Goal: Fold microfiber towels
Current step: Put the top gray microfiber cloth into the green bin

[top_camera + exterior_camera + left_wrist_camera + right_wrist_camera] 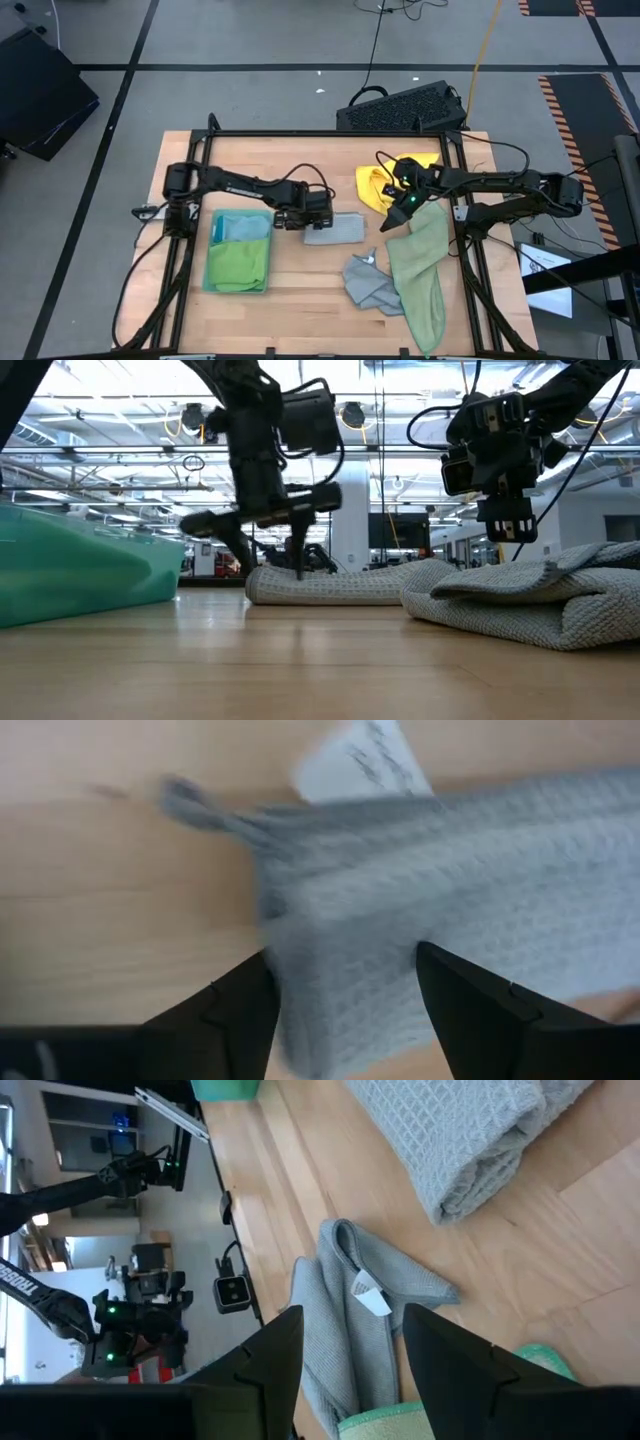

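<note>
Left gripper (318,213) released astride the soft folded grey waffle towel (335,230); right gripper (402,207), parted, grasps nothing; limp, light cloth, best pinched at a corner

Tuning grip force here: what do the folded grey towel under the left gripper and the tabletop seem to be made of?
Folded grey towel: soft woven cloth, likely microfiber, matte; a waffle grid texture and a sewn label show. Tabletop: light wood, probably butcher block, smooth with a slight sheen; grain and joined strips are visible. The left gripper straddles the towel's edge.
</note>
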Robot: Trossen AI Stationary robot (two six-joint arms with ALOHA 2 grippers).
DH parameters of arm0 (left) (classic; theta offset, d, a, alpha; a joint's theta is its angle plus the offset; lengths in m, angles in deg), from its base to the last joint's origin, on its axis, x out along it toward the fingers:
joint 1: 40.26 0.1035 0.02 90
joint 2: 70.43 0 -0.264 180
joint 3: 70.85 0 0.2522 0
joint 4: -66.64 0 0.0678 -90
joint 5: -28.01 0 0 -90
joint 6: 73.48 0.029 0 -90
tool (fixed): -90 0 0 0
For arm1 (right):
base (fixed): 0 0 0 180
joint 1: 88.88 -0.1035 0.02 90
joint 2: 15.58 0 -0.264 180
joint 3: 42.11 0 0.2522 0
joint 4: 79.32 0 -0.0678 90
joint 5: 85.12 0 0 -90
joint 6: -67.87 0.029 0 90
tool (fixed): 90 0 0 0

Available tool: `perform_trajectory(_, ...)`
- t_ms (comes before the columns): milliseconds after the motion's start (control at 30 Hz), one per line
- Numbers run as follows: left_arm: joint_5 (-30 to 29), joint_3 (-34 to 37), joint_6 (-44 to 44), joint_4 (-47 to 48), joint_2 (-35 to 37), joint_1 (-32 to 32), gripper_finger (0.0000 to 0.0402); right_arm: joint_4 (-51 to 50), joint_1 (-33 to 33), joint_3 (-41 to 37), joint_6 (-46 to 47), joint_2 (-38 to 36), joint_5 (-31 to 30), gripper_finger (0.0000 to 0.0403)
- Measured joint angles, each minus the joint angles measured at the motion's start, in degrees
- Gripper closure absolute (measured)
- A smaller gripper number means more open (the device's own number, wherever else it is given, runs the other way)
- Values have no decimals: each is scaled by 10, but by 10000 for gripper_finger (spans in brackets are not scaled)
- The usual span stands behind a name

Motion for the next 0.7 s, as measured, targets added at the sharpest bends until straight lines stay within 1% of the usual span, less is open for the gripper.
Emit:
perform_trajectory(167, 54, -4, -1, -49, -48, 1, 170, -6, 0, 0, -12, 0, -1, 239)
perform_trajectory(233, 61, -5, -2, -61, -59, 1, 173, -6, 0, 0, -12, 0, -2, 239)
perform_trajectory(333, 49, -5, 0, -63, -64, -1, 194, -8, 0, 0, -13, 0, -2, 239)
perform_trajectory(433, 24, -4, 25, -60, -64, 1, 230, -7, 0, 0, -14, 0, -2, 239)
perform_trajectory(533, 33, -3, 50, -70, -58, 15, 262, -8, 0, 0, -17, 0, -3, 239)
perform_trajectory(600, 24, -1, 54, -64, -39, 19, 269, -7, 0, 0, -17, 0, -5, 239)
perform_trajectory(633, 11, 0, 52, -56, -33, 19, 269, -8, 0, 0, -17, 0, -10, 239)
perform_trajectory(700, -15, 2, 40, -26, -16, 21, 261, -7, 0, 0, -17, 0, -16, 239)
